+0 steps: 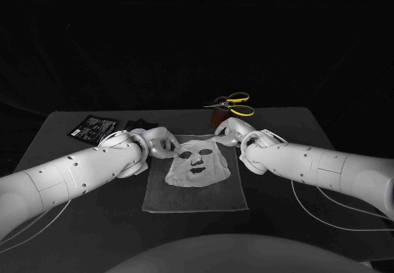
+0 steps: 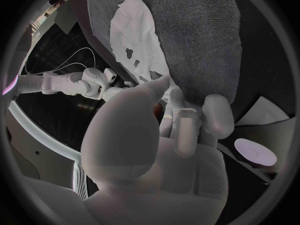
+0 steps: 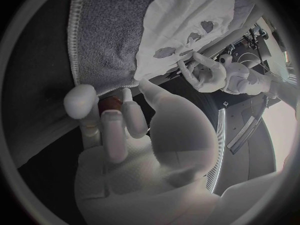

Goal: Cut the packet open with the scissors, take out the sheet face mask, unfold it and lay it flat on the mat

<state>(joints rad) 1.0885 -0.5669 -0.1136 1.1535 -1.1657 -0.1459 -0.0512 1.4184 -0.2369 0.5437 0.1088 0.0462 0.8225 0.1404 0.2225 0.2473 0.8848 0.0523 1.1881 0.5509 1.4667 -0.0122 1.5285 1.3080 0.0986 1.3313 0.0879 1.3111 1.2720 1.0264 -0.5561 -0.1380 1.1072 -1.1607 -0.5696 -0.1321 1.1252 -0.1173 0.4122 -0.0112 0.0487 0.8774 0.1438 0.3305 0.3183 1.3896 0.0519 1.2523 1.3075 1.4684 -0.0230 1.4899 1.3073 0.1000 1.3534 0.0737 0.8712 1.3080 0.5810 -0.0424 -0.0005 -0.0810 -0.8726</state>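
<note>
The white sheet face mask (image 1: 197, 164) lies unfolded on the grey mat (image 1: 195, 196), its eye and mouth holes facing up. My left hand (image 1: 159, 142) pinches the mask's far left corner, and in the left wrist view the thumb and fingers (image 2: 167, 92) close on the mask (image 2: 139, 37) edge. My right hand (image 1: 235, 132) pinches the far right corner; the right wrist view shows its fingertips (image 3: 140, 85) on the mask (image 3: 194, 17) over the mat (image 3: 103, 30). The yellow-handled scissors (image 1: 232, 102) rest at the back. The black packet (image 1: 92, 126) lies at the back left.
A brown holder (image 1: 219, 117) stands under the scissors, just behind my right hand. A small dark object (image 1: 139, 123) lies beside the packet. The black table (image 1: 82, 227) runs round the mat, with its front edge close to me.
</note>
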